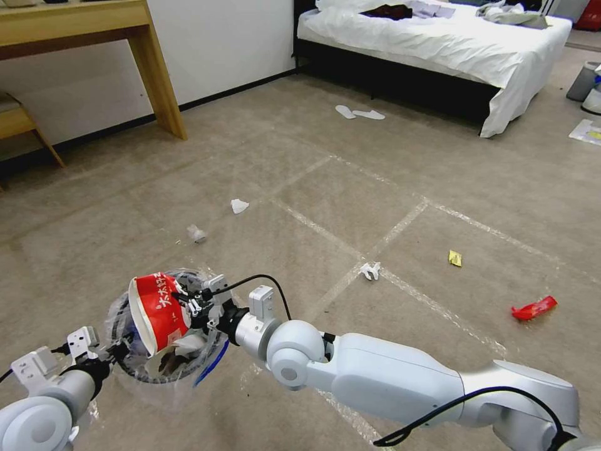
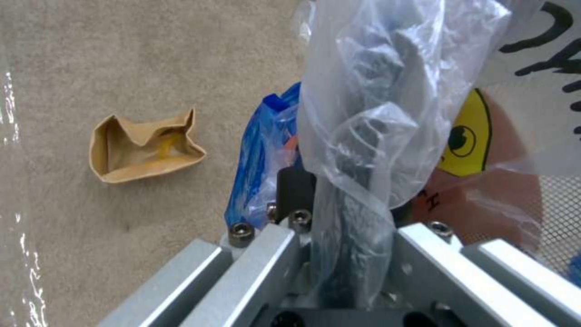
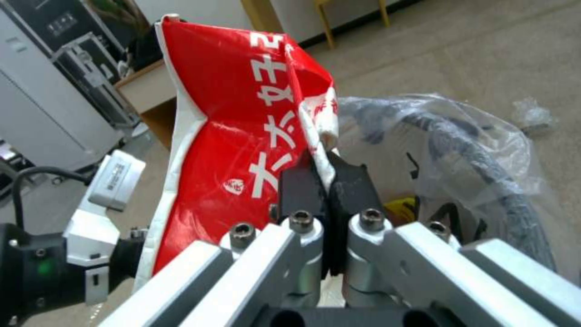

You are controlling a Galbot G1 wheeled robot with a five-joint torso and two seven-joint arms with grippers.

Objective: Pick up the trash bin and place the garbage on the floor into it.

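We hold the trash bin (image 1: 134,351) off the carpet (image 1: 350,188) by its bag-lined rim, our left gripper (image 1: 116,354) clamped on it. Our right gripper (image 3: 327,190) pinches the edge of a torn red-and-white paper cup (image 1: 159,310) over the bin's mouth. The cup looks light, limp and easily crushed, so an edge is the likeliest place to take hold. A white tissue (image 1: 239,205), a yellow scrap (image 1: 455,258) and a red wrapper (image 1: 533,308) lie scattered across the taped carpet; a bed (image 1: 451,44) stands along the far edge.
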